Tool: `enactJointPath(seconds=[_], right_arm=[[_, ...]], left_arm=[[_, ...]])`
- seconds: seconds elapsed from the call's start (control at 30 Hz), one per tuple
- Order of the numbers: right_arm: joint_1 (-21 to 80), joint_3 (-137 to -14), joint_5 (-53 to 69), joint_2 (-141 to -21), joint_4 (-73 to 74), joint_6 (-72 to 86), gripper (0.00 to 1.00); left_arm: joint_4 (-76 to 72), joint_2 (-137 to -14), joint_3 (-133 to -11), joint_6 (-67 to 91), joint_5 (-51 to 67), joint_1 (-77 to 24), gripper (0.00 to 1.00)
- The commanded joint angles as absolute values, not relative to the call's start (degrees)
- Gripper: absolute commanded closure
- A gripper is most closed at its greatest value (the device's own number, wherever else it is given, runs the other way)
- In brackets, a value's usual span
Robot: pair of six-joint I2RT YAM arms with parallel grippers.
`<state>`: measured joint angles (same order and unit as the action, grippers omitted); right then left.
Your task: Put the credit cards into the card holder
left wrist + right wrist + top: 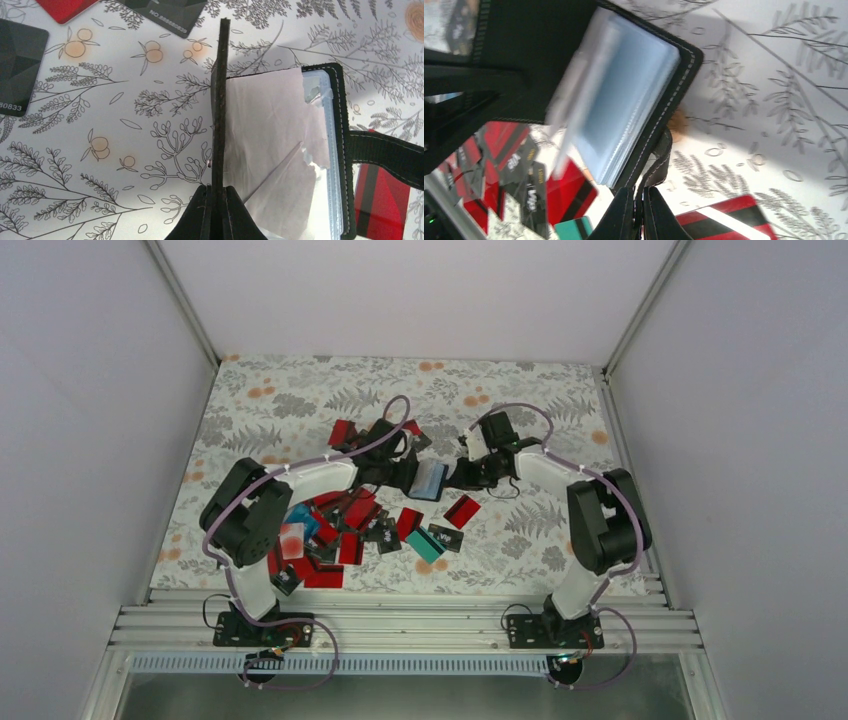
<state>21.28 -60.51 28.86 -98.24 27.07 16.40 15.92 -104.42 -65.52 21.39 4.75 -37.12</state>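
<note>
The black card holder [428, 480] hangs open between my two grippers over the middle of the table, its clear sleeves [280, 145] fanned out. My left gripper [218, 189] is shut on the edge of its black cover [220, 100], which stands on edge. My right gripper [642, 192] is shut on the holder's stitched strap [656, 160], below the sleeves [624, 95]. Credit cards [330, 530], mostly red and black, lie heaped under the left arm. A red card [462, 510] and a teal one [424, 544] lie apart, nearer the front.
A floral cloth [540, 540] covers the table. Grey walls [90, 440] close in the left, right and back. An aluminium rail [400, 625] runs along the near edge. More cards [342, 432] lie behind the left gripper.
</note>
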Motion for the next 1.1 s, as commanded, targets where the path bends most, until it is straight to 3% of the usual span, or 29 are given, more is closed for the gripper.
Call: enactJointPath(seconds=[0.0,0.27,0.47,0.8,1.07], right_arm=[[19.32,-63.90,23.51,-101.63,28.31,15.66,0.96],[17.45,-66.78,20.04,-104.72,30.21,14.65,0.95],[17.41,-66.60,20.95,-101.35,31.26,14.64,0.71],[18.31,-66.15,24.03,-90.96,33.55,16.02,0.55],[22.17,-65.29,29.11,-93.77,29.69,17.48,0.69]], left_arm=[[14.58,-103.72,-62.47,28.24,5.55,-36.91,0.98],[12.37,-101.83,-57.69,38.35,6.93,-36.89,0.98],[12.55,-102.03,-58.01,38.99,7.04,-36.91,0.98],[10.99,-101.78,-57.36,39.92,9.19,-36.91,0.98],[6.63,-102.67,-55.92,42.45,13.38,-36.99,0.98]])
